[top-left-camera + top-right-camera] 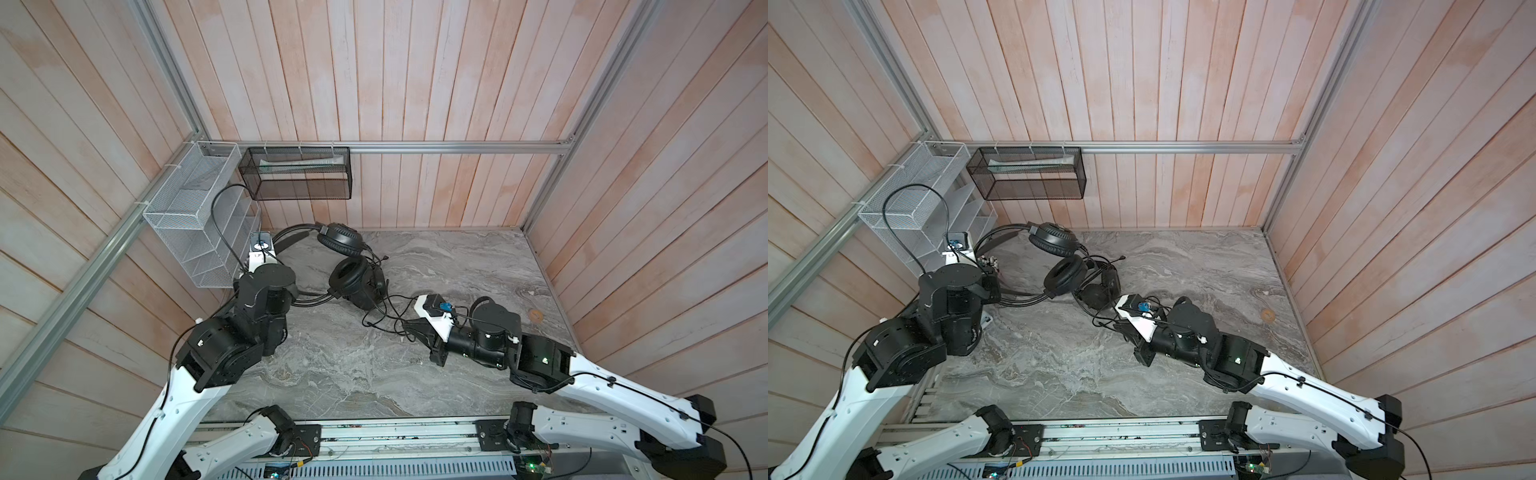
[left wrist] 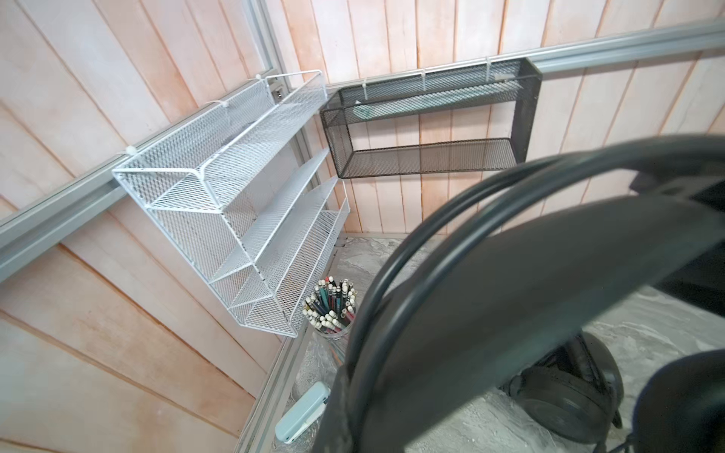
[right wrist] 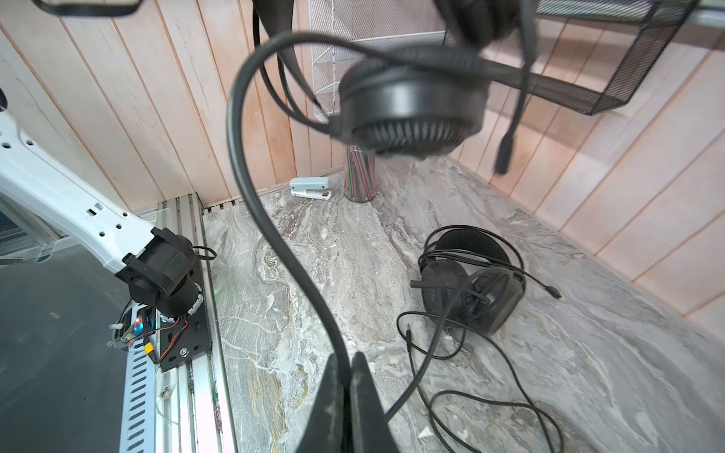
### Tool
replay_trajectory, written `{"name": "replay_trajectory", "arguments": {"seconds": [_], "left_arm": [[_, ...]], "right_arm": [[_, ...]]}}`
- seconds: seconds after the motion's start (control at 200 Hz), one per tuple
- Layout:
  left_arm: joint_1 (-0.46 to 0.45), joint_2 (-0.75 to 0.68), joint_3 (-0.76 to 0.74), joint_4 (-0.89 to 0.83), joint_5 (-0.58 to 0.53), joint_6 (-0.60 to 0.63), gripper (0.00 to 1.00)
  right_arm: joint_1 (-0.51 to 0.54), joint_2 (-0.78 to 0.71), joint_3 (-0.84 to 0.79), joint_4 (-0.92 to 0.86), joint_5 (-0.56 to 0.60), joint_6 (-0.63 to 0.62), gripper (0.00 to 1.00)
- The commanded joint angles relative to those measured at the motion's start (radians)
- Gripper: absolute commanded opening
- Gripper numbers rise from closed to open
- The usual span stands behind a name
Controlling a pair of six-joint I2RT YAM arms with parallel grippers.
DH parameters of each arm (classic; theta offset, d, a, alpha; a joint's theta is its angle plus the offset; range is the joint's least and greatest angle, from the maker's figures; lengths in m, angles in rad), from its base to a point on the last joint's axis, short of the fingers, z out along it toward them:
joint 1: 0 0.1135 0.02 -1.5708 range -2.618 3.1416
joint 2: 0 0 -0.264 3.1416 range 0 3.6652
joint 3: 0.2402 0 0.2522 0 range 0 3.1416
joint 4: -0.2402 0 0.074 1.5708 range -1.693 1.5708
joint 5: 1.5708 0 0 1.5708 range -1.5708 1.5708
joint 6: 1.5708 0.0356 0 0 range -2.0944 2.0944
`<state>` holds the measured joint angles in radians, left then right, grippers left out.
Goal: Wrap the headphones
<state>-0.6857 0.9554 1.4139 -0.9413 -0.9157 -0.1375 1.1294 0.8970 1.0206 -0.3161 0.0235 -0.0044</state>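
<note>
One of the headphones hangs off the table, its grille-backed cup close in the right wrist view. My left gripper is shut on its headband; in both top views the wrist hides those jaws. A thick black cable curves down from this headset into my right gripper, which is shut on it low over the table. A second headset lies on the marble beside the hanging cup, its thin cable in loose loops.
A white mesh rack and a black mesh shelf hang on the walls at the back left corner. Below them stand a cup of pencils and a pale blue stapler. A small brown disc lies at the right.
</note>
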Motion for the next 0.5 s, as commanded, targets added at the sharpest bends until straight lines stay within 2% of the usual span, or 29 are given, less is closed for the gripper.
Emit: {"name": "replay_trajectory", "arguments": {"seconds": [0.0,0.11,0.215,0.275,0.335,0.495], "left_arm": [[-0.009,-0.010,-0.068,0.065,0.172,0.054,0.00],[-0.028,-0.030,-0.116,0.094,0.337,0.100,0.00],[-0.082,-0.034,-0.134,0.100,0.367,0.140,0.00],[-0.108,-0.044,-0.143,0.103,0.365,0.166,0.00],[-0.118,-0.061,-0.156,0.107,0.410,0.187,0.00],[-0.137,-0.065,-0.190,0.101,0.563,0.190,0.00]], "right_arm": [[0.003,-0.037,0.125,-0.154,0.133,-0.052,0.00],[0.002,0.023,0.268,-0.326,0.209,-0.102,0.00],[0.003,0.060,0.343,-0.419,0.300,-0.138,0.00],[0.003,0.054,0.341,-0.425,0.351,-0.166,0.00],[0.003,0.052,0.344,-0.421,0.386,-0.191,0.00],[0.004,0.104,0.364,-0.378,0.375,-0.224,0.00]]}}
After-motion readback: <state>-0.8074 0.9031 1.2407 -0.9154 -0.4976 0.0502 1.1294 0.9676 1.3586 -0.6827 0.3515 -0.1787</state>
